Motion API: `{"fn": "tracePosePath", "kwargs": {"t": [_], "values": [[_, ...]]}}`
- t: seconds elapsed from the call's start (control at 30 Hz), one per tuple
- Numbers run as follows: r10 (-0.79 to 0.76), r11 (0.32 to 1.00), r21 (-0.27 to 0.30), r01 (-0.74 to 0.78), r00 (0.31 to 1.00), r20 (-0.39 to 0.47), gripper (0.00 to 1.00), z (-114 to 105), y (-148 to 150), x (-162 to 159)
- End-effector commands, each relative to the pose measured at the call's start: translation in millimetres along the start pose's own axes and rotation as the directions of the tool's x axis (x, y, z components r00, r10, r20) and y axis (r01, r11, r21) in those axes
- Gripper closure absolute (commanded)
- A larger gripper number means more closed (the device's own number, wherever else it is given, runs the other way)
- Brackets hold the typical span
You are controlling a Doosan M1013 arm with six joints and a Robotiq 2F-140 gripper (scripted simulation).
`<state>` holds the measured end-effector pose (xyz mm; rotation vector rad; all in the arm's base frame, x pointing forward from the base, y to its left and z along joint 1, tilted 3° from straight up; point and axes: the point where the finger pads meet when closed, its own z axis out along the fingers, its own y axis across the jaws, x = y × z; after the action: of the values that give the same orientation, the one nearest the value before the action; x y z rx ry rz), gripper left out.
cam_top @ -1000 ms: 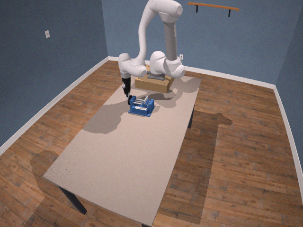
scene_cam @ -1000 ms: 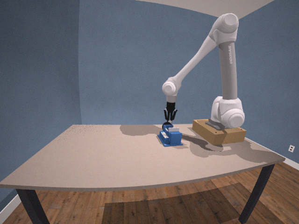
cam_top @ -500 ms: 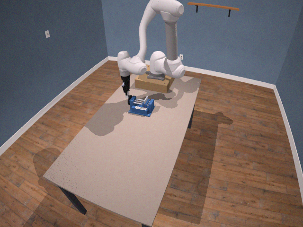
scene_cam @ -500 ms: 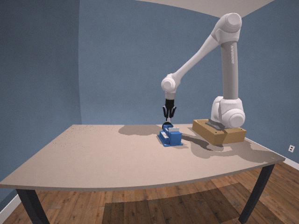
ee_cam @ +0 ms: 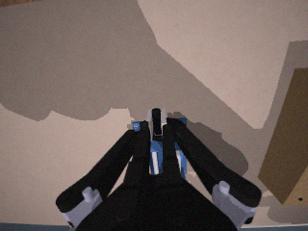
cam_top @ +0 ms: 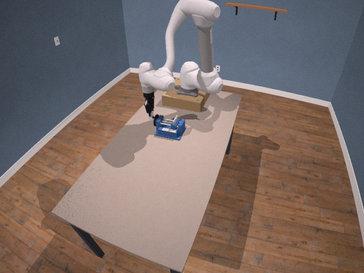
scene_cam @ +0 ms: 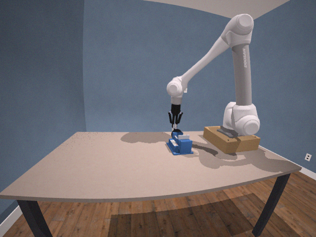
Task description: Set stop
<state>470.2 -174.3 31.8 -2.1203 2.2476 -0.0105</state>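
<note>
A small blue stop fixture (cam_top: 170,128) with silver rails and a grey stop block (cam_top: 176,120) sits on the tan table. Its black handwheel (cam_top: 156,119) is at the end nearest the left table edge. My gripper (cam_top: 151,116) hangs straight down over that end and is shut on the handwheel's handle. In the exterior view the fingers (scene_cam: 174,126) meet just above the fixture (scene_cam: 179,145). In the wrist view the black fingers close around a dark upright handle, with the blue body (ee_cam: 161,159) below. The scale reading is too small to tell.
The arm's base stands on a wooden block (cam_top: 185,99) at the far end of the table, close behind the fixture. It also shows in the wrist view (ee_cam: 288,144) at the right. A wall shelf (cam_top: 255,7) hangs high on the back wall.
</note>
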Motion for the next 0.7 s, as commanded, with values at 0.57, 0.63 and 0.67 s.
{"fn": "tracePosePath", "kwargs": {"t": [0.57, 0.63, 0.67], "values": [[0.0, 1.0, 0.0, 0.0, 1.0, 0.0, 0.96, 27.8, -20.9, -0.1], [0.0, 1.0, 0.0, 0.0, 1.0, 0.0, 0.96, 32.4, -21.0, -0.1], [0.0, 1.0, 0.0, 0.0, 1.0, 0.0, 0.96, 34.9, -20.8, -0.1]]}}
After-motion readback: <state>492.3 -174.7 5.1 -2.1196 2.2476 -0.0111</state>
